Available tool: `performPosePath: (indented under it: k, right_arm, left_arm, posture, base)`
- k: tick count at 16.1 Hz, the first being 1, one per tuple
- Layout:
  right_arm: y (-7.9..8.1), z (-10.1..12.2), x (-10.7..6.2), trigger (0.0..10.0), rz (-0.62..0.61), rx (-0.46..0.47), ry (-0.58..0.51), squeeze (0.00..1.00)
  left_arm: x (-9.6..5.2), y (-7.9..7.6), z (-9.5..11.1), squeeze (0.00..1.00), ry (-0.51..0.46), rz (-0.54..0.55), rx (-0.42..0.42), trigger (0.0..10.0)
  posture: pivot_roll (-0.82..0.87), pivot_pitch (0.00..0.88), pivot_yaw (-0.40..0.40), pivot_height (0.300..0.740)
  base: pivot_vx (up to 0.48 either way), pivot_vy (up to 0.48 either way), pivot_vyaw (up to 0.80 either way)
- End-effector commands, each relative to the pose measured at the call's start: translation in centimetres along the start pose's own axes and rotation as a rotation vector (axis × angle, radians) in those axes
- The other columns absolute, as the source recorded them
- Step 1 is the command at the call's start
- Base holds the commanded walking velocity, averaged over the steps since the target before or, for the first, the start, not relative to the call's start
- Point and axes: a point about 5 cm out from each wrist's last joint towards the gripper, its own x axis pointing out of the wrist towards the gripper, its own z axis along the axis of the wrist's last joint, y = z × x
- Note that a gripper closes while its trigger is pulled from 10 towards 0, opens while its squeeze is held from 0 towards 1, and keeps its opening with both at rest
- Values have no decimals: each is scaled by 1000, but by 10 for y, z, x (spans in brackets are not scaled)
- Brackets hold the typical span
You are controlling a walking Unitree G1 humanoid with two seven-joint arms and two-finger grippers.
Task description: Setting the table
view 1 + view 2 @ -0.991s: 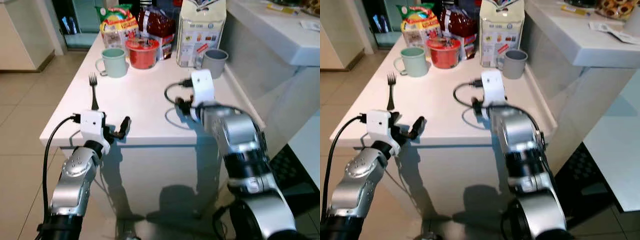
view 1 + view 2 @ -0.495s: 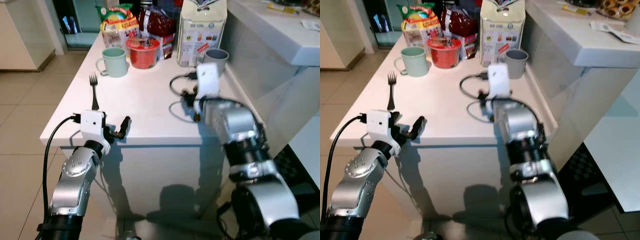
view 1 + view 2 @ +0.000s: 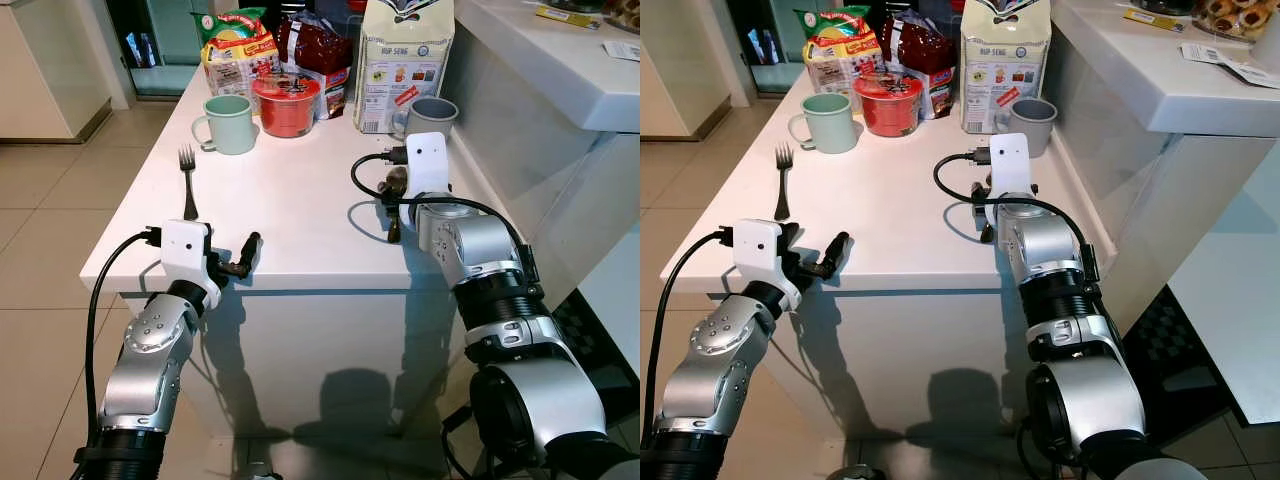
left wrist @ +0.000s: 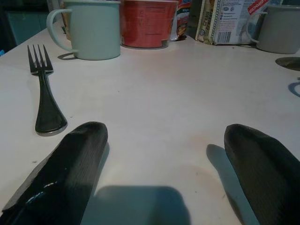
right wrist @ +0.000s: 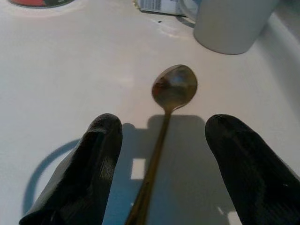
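Note:
A dark spoon (image 5: 173, 86) lies flat on the white table (image 3: 290, 205) near its right side, its bowl pointing toward a grey mug (image 3: 432, 117). My right gripper (image 5: 163, 125) is open just above the spoon, one black finger on each side of the handle without touching it. A black fork (image 3: 187, 185) lies near the table's left edge, tines pointing away from me. My left gripper (image 4: 165, 135) is open and empty, low over the table's front left corner, with the fork (image 4: 43, 101) ahead of it and to its left.
At the far end of the table stand a green mug (image 3: 229, 123), a red bowl (image 3: 285, 104), snack packs (image 3: 238, 48) and a tall paper bag (image 3: 402, 60). A higher white counter (image 3: 560, 60) runs along the right side. Tiled floor lies to the left.
My right arm has swung to the right and toward the grey mug. The spoon now shows on the table beneath its gripper. The left arm has stayed still.

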Motion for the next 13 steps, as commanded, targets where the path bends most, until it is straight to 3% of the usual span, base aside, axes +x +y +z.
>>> performPosePath:
  k: [1,13]
  right_arm:
    - [-2,-3,1,10000,-17,-9,6,0]
    - [-1,-21,2,10000,-23,-11,164,0]
  left_arm:
    - [1,0,6,0,-15,-2,17,10000]
    - [2,0,6,0,-15,0,22,10000]
  posture:
    - [134,0,-4,740]
    - [133,0,-10,740]
  base:
    - [0,0,0]
    - [0,0,0]
